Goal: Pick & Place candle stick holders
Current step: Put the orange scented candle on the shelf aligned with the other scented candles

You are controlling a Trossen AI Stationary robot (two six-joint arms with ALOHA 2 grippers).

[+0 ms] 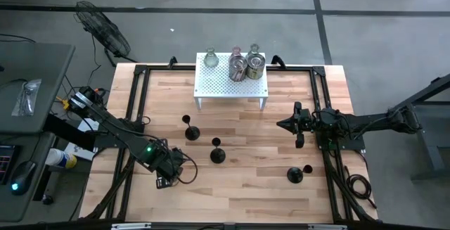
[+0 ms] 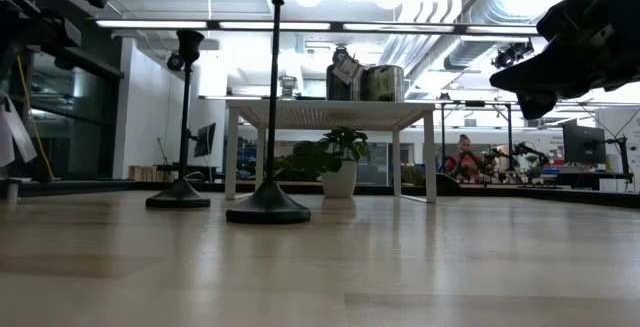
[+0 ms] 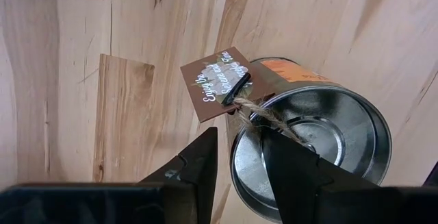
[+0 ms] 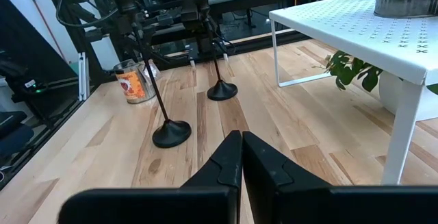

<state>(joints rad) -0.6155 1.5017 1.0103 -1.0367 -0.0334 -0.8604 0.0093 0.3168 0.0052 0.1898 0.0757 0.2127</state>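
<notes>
A silvery tin candle stick holder [image 3: 321,135] with an orange label and a tag on twine is at the table's near left, and my left gripper [image 3: 237,140] is part open around its rim; my gripper [image 1: 167,179] hides it in the high view. Two black stemmed holders [image 1: 191,131] [image 1: 218,152] stand on their round bases mid-table, a third [image 1: 295,175] near right. Several glass and silvery holders [image 1: 242,65] stand on the white rack [image 1: 232,86]. My right gripper [image 1: 288,124] hangs shut over the table's right side, touching nothing. My left gripper has the tin's rim wall [image 3: 237,157] between its fingers, one finger inside the tin and one outside, beside the twine knot. The fingers come from above, pointing down. The tin [image 4: 133,81] sits slightly tilted, mouth up; whether its bottom touches the table I cannot tell.
The white rack stands on legs at the table's far middle. Black frame rails [image 1: 133,110] run along the table's sides. Bare wood [image 1: 246,188] lies in the near middle, between the black holders.
</notes>
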